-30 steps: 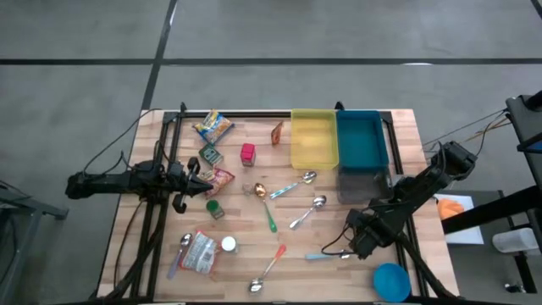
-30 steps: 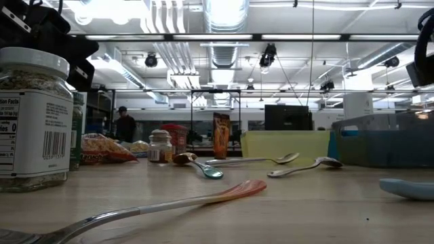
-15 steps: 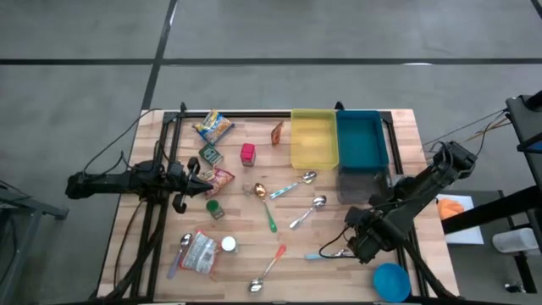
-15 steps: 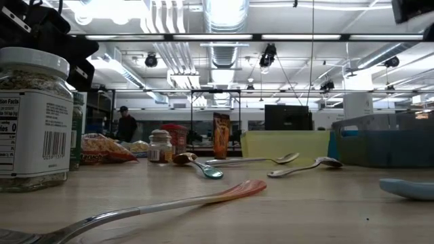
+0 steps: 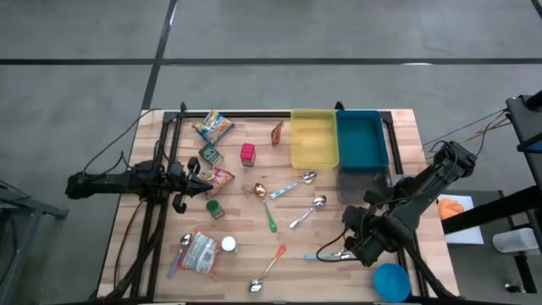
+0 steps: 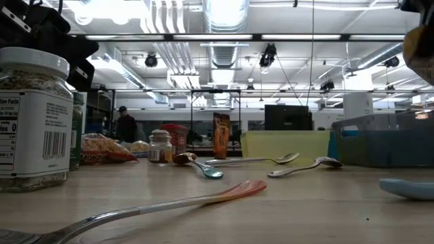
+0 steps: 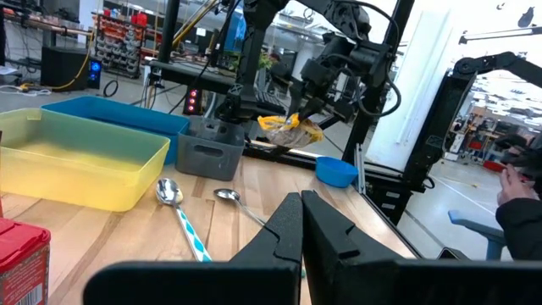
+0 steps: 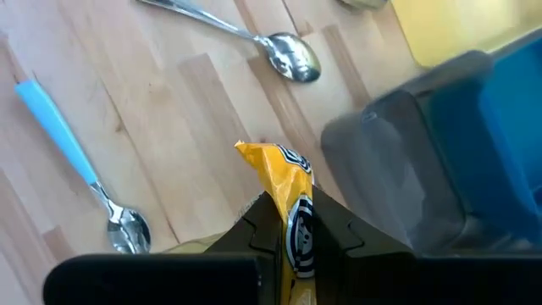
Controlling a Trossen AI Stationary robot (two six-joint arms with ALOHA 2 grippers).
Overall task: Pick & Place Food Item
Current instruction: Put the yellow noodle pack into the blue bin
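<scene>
My right gripper (image 5: 347, 249) hangs over the table's near right part, shut on a yellow food packet (image 7: 288, 130). In the right wrist view the packet (image 8: 284, 182) sticks out past the fingertips; in the low view its yellow edge (image 6: 419, 54) shows at the top right. My left gripper (image 5: 206, 188) waits shut and level at the table's left side, touching nothing. A yellow bin (image 5: 314, 140), a blue bin (image 5: 360, 139) and a grey bin (image 5: 362, 182) stand on the table's far right part. My right gripper pinches the yellow packet between its two fingers (image 8: 254, 224), on the part (image 8: 294, 222) below its crumpled free end. The fingers slant down from above. The packet is lifted clear of the table, over the wood beside the grey bin.
Several spoons lie about the middle, one with a blue handle (image 5: 320, 256) just under my right gripper. A blue bowl (image 5: 390, 280) sits at the near right corner. Packets, a red box (image 5: 247, 153) and jars (image 5: 215, 209) crowd the left half.
My right gripper has risen with the yellow packet, which has come up off the table. In the low view the gripper is partly in the picture at the top, and the packet now shows at the top right corner.
</scene>
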